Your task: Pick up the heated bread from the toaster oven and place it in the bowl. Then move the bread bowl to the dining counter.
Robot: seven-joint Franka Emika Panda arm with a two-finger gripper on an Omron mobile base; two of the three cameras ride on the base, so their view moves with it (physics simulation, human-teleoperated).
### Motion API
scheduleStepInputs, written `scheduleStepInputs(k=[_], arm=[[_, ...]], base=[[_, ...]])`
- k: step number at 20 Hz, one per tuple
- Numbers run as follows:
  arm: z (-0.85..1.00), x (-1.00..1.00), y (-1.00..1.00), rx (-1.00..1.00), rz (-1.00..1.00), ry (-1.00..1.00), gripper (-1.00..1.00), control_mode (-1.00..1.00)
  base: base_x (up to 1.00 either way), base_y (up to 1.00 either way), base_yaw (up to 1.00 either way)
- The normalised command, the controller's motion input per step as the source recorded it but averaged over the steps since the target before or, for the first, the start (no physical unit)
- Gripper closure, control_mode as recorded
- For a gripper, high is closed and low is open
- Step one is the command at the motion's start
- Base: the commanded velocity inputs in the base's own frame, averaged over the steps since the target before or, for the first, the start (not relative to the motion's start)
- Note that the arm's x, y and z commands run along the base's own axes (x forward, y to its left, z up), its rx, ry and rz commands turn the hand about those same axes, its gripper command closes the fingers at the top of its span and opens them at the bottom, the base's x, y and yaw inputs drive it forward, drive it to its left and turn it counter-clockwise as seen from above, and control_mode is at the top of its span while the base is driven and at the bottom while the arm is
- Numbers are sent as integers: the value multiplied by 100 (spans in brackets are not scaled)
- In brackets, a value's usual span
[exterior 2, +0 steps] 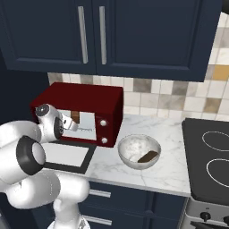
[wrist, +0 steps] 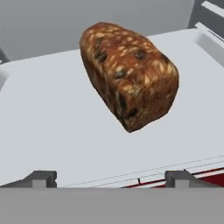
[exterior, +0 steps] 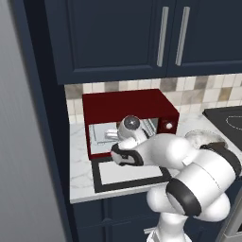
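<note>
The tool [wrist: 110, 177], spread wide and empty, faces the heated bread [wrist: 129, 74] just ahead on the tray [wrist: 48, 113]; closing off-centre could nudge the loaf deeper.

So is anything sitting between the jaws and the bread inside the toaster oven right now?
Nothing visible. In the hand view the bread lies alone on the grey tray, bare tray between it and the open gripper. The toaster oven door is down.

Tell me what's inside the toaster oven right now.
Inside the toaster oven, the bread lies on the grey tray, untouched, with the open claw just short of it. The arm covers much of the opening from both base views.
</note>
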Motion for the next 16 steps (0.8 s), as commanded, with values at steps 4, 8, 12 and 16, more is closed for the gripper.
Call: scheduleStepInputs(k=[4,8,12,16], arm=[[-26,-69,-11,0,0,18,-100,-100],[-28,-85,-15,-2,0,16,-100,-100],[-30,-91,-18,-2,0,16,-100,-100],[-32,-94,-18,-3,0,15,-100,-100]], base=[[0,0,0],[0,0,0],[0,0,0],[0,0,0]])
